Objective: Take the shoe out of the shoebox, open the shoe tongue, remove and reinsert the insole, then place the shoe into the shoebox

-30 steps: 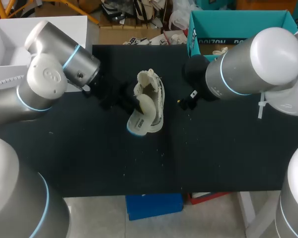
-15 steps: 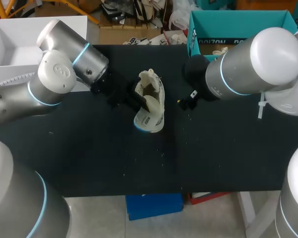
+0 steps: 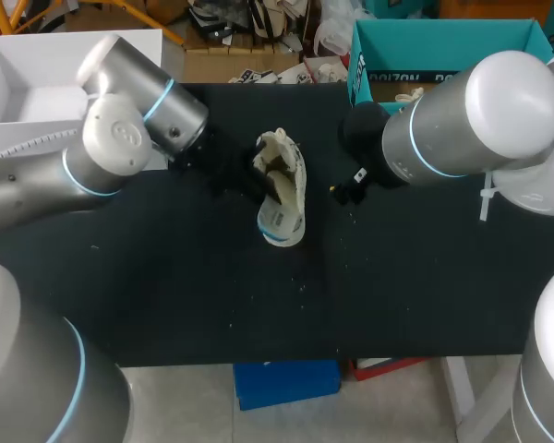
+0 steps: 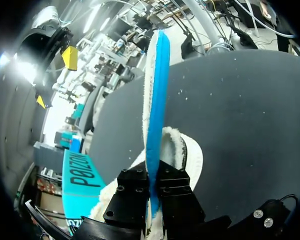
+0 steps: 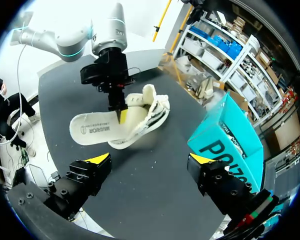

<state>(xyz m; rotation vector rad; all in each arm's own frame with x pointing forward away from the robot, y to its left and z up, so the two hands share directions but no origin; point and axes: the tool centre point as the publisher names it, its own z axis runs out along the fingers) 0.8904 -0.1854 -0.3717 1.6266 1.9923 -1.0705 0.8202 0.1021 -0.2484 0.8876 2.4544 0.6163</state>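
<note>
Black surface [image 3: 166, 277] with a teal box [image 3: 358, 65] at its far right edge. A pale shoe [image 3: 291, 166] lies mid-surface, apart from the box. Its insole [image 3: 279, 220] juts from the opening, pinched by the left tool [image 4: 151, 180], likely to slide it (in or out, unclear). The right tool [image 5: 150, 160] hangs spread wide, empty.

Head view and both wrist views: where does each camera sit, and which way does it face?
Head view: above and behind, facing down on table; left arm, right arm show.
Left wrist view: on left wrist, facing along left hand, shut on insole.
Right wrist view: on right wrist, facing shoe past open right hand.
Shared: both wrist views show insole, shoe, shoebox.
</note>
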